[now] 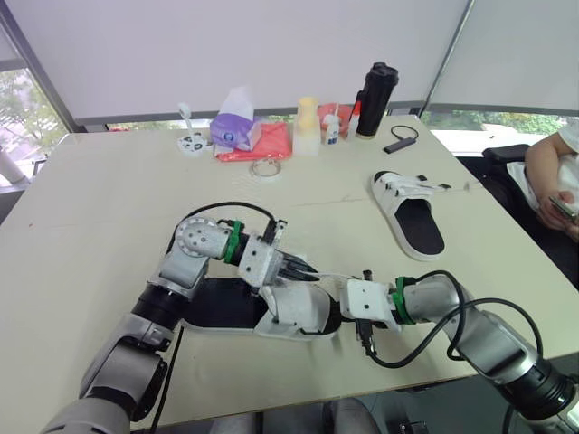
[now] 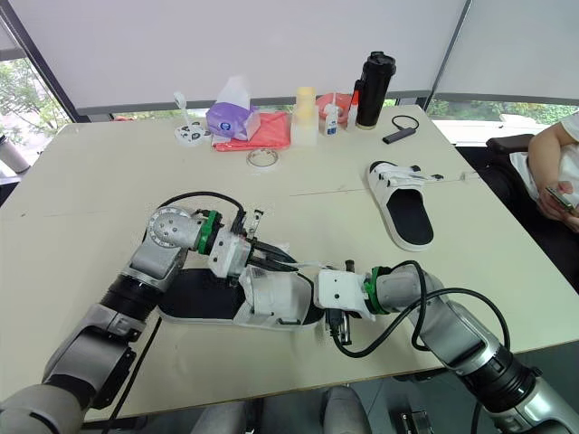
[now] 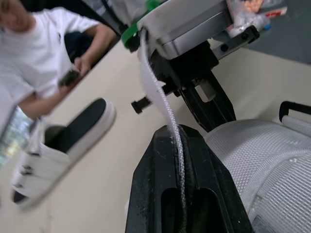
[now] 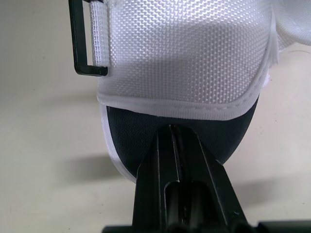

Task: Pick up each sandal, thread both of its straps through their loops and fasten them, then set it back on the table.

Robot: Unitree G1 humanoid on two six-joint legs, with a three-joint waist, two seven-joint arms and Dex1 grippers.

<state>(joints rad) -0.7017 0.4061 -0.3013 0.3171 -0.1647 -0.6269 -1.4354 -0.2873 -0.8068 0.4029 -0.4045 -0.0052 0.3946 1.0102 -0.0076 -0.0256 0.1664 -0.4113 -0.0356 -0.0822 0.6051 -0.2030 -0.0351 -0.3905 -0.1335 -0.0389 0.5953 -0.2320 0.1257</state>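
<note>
The near sandal (image 1: pixel 294 314) lay at the table's (image 1: pixel 109 190) near edge. The right gripper (image 4: pixel 171 130) was closed against its toe; the left gripper (image 3: pixel 175 132) pinched the strap (image 3: pixel 164 103). Advised: keep strap taut, feed squarely through the loop (image 4: pixel 91 71).

Bright, even daylight from windows (image 1: pixel 18 117) behind pale blinds (image 1: pixel 271 45), soft faint shadows on the counter (image 1: pixel 90 226), edges of the head views bowed, person (image 3: pixel 34 53) and far sandal (image 3: pixel 58 145) blurred in the left wrist view.
</note>
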